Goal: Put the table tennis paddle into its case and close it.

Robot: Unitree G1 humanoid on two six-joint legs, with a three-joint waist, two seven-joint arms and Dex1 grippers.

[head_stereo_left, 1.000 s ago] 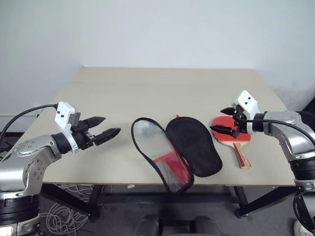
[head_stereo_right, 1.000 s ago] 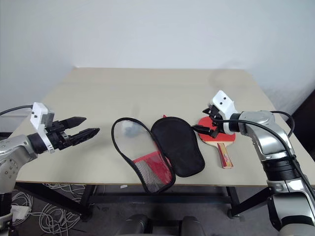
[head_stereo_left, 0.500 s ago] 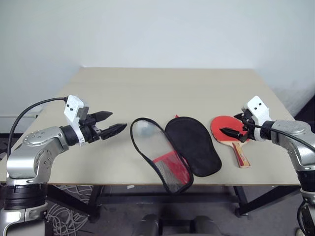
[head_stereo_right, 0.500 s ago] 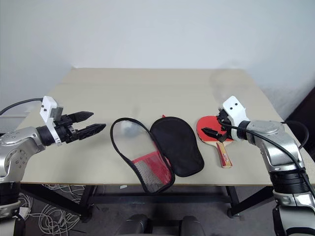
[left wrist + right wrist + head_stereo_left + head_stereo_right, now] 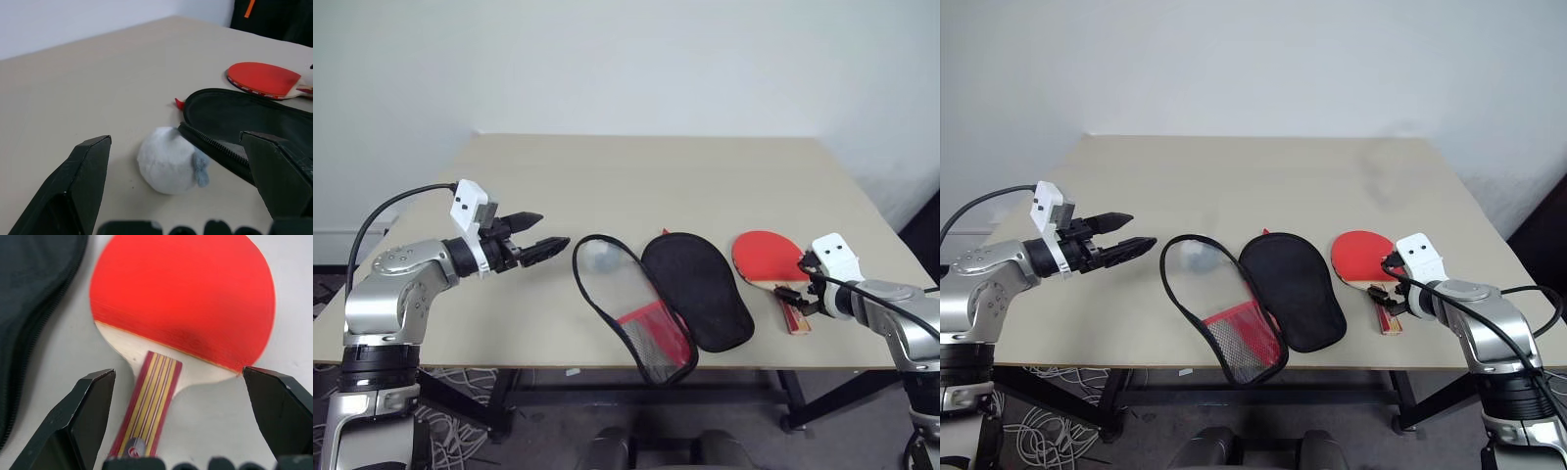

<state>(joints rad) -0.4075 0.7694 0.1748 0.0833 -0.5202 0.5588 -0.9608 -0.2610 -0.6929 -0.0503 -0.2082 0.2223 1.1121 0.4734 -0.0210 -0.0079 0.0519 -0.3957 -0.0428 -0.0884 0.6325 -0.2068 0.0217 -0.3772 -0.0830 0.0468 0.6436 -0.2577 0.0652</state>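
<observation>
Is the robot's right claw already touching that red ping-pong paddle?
Apart. In the right wrist view, both fingers of the right gripper stand wide either side of the paddle handle, with bare table between.

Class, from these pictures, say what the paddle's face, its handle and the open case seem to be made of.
Table tennis paddle: matte red face, probably rubber. Its handle: pale wood with glued coloured strips showing as stripes. Case: soft black fabric lining, zip teeth along the edge, likely synthetic cloth.
</observation>
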